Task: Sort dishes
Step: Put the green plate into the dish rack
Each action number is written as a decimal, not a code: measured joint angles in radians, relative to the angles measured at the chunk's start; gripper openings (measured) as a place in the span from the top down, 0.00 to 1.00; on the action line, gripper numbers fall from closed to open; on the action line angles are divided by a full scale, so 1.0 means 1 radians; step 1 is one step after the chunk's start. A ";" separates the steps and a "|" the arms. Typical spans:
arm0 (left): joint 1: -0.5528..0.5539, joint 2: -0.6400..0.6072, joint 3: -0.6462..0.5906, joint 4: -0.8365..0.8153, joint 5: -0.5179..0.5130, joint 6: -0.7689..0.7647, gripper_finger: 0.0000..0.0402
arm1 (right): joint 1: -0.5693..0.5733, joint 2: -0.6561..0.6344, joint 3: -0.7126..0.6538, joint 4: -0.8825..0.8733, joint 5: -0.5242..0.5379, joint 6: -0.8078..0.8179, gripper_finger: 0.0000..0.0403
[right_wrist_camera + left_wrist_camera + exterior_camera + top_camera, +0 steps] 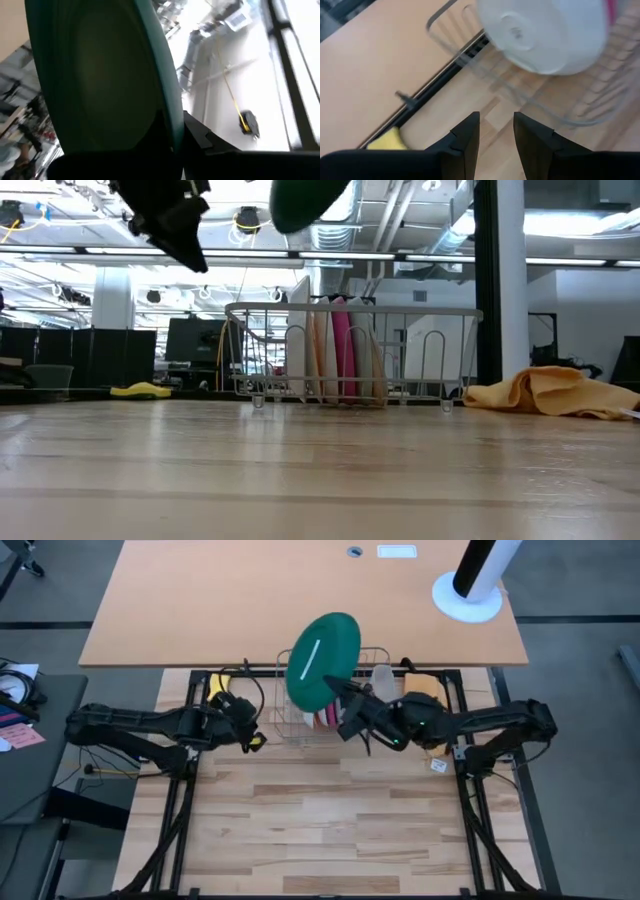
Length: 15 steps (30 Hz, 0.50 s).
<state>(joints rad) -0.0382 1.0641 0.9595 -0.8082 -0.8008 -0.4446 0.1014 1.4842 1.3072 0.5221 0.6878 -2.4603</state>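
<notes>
A dark green plate (322, 658) hangs high above a wire dish rack (330, 700), with my right gripper (346, 700) shut on it; the low view shows only its lower edge (305, 202). In the rack (350, 360) stand a pink plate (342, 350) and pale plates on edge between the wires. The left wrist view looks at a pale plate's underside (545, 32) in the rack. My left gripper (252, 726) hovers open just left of the rack, above the table, touching nothing. My right gripper pinches the green plate's rim (172, 120) between its two fingers, one on each face. The fingers come from the table's right side and slant upward. The plate stands tilted above the fingers, lifted clear of the rack.
A yellow sponge (140, 390) lies left of the rack and a yellow-orange cloth (550, 392) right of it. A clear tub (384, 676) stands inside the rack's right end. The near half of the wooden table (320, 830) holds nothing.
</notes>
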 joint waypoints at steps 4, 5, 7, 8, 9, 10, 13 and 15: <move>0.049 0.000 -0.020 -0.005 0.000 -0.022 0.72 | -0.031 0.005 -0.001 -0.129 0.004 -0.001 0.98; 0.061 -0.001 -0.041 0.013 0.000 -0.008 0.72 | -0.039 0.012 -0.001 -0.151 0.007 -0.001 0.98; 0.087 -0.001 -0.092 0.057 0.001 0.030 0.72 | -0.053 0.026 -0.001 -0.164 0.011 -0.001 0.98; 0.103 -0.003 -0.116 0.074 0.005 0.045 0.72 | -0.058 0.033 -0.001 -0.168 0.012 -0.001 0.98; 0.120 -0.005 -0.135 0.096 0.006 0.061 0.72 | -0.059 0.042 -0.001 -0.169 0.014 -0.001 0.98; 0.138 -0.007 -0.152 0.127 0.008 0.078 0.72 | -0.060 0.049 -0.001 -0.169 0.014 -0.002 0.98; 0.187 -0.006 -0.196 0.220 0.044 0.135 0.72 | -0.059 0.080 -0.001 -0.171 0.005 -0.009 0.98; 0.220 -0.006 -0.227 0.315 0.097 0.188 0.72 | -0.061 0.103 -0.001 -0.171 -0.022 -0.010 0.98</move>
<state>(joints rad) 0.1813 1.0576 0.7320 -0.4929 -0.7043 -0.2566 0.0408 1.5868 1.3060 0.3506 0.6653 -2.4699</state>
